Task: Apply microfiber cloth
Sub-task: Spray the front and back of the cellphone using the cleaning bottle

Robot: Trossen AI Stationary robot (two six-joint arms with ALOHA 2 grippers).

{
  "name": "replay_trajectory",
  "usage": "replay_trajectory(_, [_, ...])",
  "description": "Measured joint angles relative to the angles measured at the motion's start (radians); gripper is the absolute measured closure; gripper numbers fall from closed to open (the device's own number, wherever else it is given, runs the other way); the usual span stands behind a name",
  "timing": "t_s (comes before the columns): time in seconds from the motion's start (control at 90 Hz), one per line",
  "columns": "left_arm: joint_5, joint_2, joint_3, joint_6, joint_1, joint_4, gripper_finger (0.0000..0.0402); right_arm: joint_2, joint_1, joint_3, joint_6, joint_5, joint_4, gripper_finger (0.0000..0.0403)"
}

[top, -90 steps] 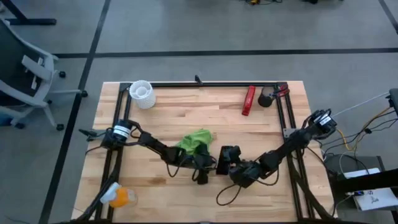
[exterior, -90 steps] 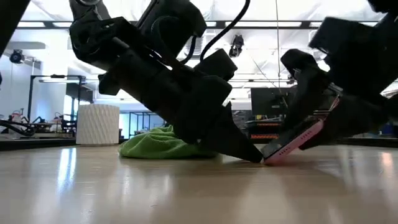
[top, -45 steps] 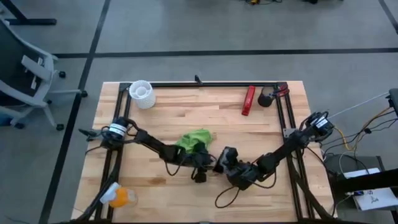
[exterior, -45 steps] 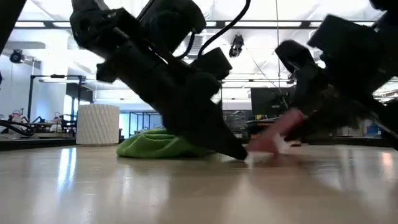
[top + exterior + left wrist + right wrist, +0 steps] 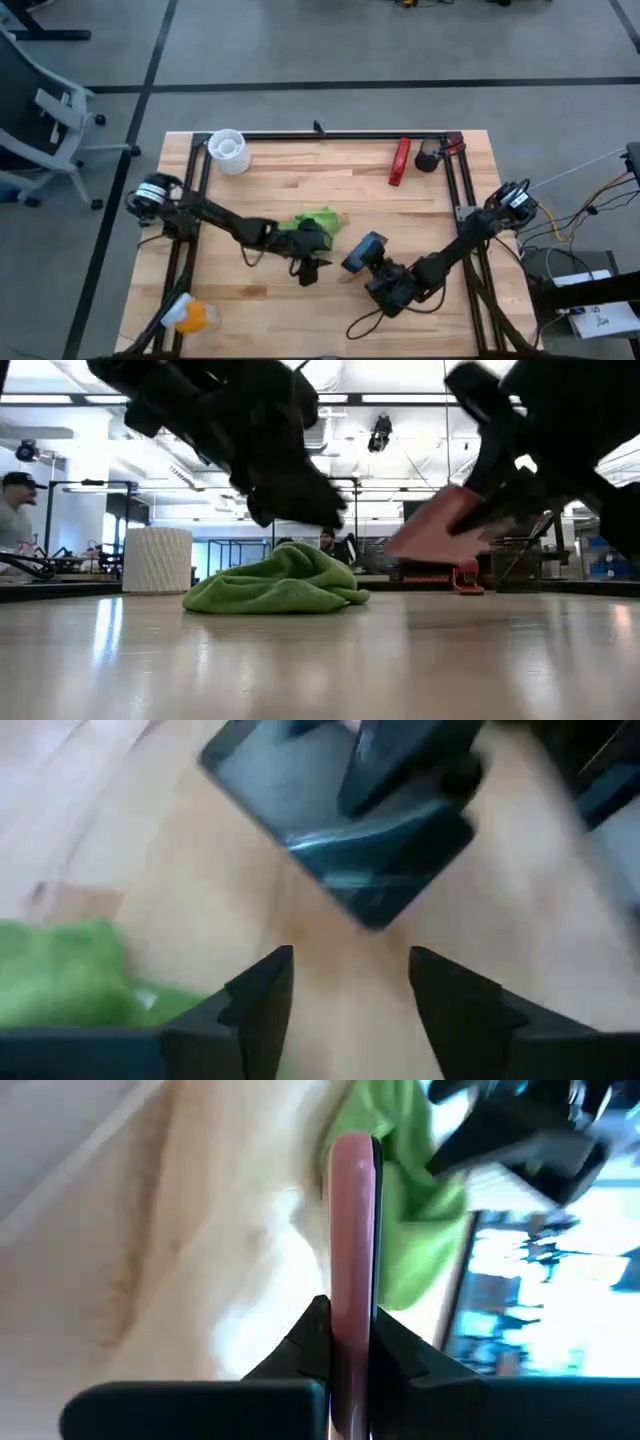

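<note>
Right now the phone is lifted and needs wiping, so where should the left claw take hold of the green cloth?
Take the microfiber cloth at its raised, bunched crest, coming down from above. It lies crumpled in a mound on the table, so the top folds give something to pinch. The open left claw sits just beside it. The right claw holds the phone up, off the table.

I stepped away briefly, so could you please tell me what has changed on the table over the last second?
The right gripper has lifted the phone off the table, clamped by its front and back faces. The left gripper, open, has pulled back from the phone toward the green cloth. The cloth, white cup and red tool stayed put.
</note>
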State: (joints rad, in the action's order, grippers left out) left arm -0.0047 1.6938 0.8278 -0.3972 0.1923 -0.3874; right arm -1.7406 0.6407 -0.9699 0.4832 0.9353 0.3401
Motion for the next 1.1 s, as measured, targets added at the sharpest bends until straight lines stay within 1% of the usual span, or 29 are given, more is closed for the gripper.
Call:
replay_trajectory(0.089, [0.130,-0.009,-0.063,-0.081,-0.058,-0.152,0.0171,0.001,-0.002,-0.020,0.091,0.076,0.002,0.0394])
replay_trajectory(0.167, [0.239,-0.010,-0.101,-0.155,-0.109,-0.239,0.0151,0.001,-0.002,-0.047,0.173,0.127,-0.003,0.0394])
replay_trajectory(0.289, [0.311,-0.010,-0.137,-0.238,-0.165,-0.308,0.0127,0.001,0.007,-0.099,0.287,0.202,-0.008,0.0394])
replay_trajectory(0.4, [0.419,-0.010,-0.133,-0.286,-0.194,-0.372,0.0117,0.002,0.007,-0.145,0.379,0.217,-0.009,0.0395])
replay_trajectory(0.556, [0.574,-0.010,-0.077,-0.358,-0.197,-0.391,0.0121,0.002,0.000,-0.170,0.455,0.218,-0.009,0.0395])
replay_trajectory(0.689, [0.635,0.002,-0.017,-0.410,-0.194,-0.355,0.0131,0.002,-0.009,-0.174,0.550,0.222,-0.054,0.0395])
replay_trajectory(0.811, [0.650,0.005,0.032,-0.397,-0.193,-0.275,0.0140,0.002,-0.014,-0.174,0.656,0.260,-0.099,0.0395])
replay_trajectory(0.867, [0.651,0.005,0.043,-0.390,-0.193,-0.243,0.0148,0.002,-0.017,-0.174,0.672,0.270,-0.098,0.0395])
replay_trajectory(0.989, [0.652,0.005,0.043,-0.392,-0.193,-0.231,0.0178,0.002,-0.021,-0.175,0.673,0.273,-0.099,0.0395])
replay_trajectory(1.1, [0.649,0.006,0.041,-0.387,-0.193,-0.230,0.0220,0.002,-0.021,-0.175,0.672,0.275,-0.101,0.0395])
